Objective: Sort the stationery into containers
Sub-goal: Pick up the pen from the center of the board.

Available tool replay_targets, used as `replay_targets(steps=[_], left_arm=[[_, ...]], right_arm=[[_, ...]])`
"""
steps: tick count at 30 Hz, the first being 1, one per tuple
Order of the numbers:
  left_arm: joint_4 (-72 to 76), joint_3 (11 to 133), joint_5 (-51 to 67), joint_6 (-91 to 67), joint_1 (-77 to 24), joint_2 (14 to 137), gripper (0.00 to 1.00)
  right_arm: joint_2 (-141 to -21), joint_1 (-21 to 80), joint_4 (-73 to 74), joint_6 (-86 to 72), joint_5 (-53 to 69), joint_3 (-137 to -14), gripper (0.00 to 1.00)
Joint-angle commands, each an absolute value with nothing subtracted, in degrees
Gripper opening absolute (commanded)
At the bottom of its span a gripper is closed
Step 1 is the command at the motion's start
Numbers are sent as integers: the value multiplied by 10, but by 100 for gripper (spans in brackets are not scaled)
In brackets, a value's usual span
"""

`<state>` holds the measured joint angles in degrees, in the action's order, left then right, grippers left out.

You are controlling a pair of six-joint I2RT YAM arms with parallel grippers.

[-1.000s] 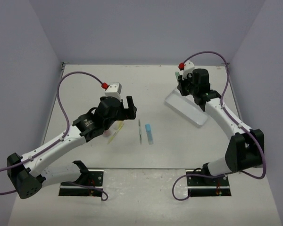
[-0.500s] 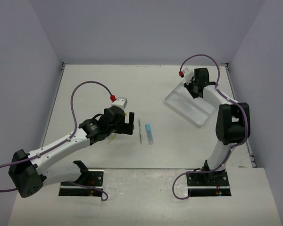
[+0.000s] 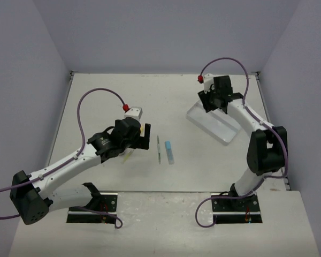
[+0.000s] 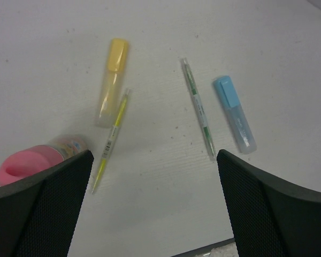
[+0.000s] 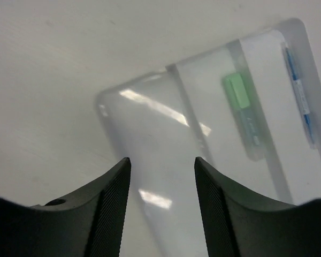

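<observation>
Top external view shows you the room. The table [image 3: 166, 101] has walls at the back and on both sides. The tray [image 3: 219, 131] lies slanted in the right rear part, near the right edge but apart from it. A broad stretch of table separates the tray from the loose stationery in the middle.

Your left gripper [image 4: 154, 160] hangs above the loose items, fingers wide apart, holding nothing. In the left wrist view the pink cylinder [image 4: 27, 163] lies just beside the left finger, partly hidden by it. The yellow marker [image 4: 111, 80] and the yellow-green pen [image 4: 111, 140] lie side by side ahead of the gap; you cannot tell if they touch. The green pen [image 4: 198, 107] and the light-blue stick [image 4: 234, 112] lie toward the right finger, close together but apart.

Your right gripper [image 5: 161, 163] hovers over one end of the tray, fingers apart, nothing between them. Below the gap is the nearest compartment. The green stick [image 5: 241, 107] lies in the middle one and a slim pen [image 5: 299, 91] in the far one.

You can count five items on the table, two in the tray, and one tray with three compartments.
</observation>
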<state>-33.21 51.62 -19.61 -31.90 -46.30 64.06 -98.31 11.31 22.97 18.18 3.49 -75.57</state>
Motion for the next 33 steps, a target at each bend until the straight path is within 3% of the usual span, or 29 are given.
replay_targets(steps=[1, 9, 33], left_arm=[[-343, 632, -229, -307, -415, 674, 100], [-362, 727, -198, -255, -335, 742, 100], [-330, 682, -162, -241, -319, 758, 100]], right_arm=[[-812, 281, 175, -93, 26, -651, 54], [-915, 403, 304, -303, -72, -673, 46], [-1096, 470, 345, -304, -49, -730, 41]])
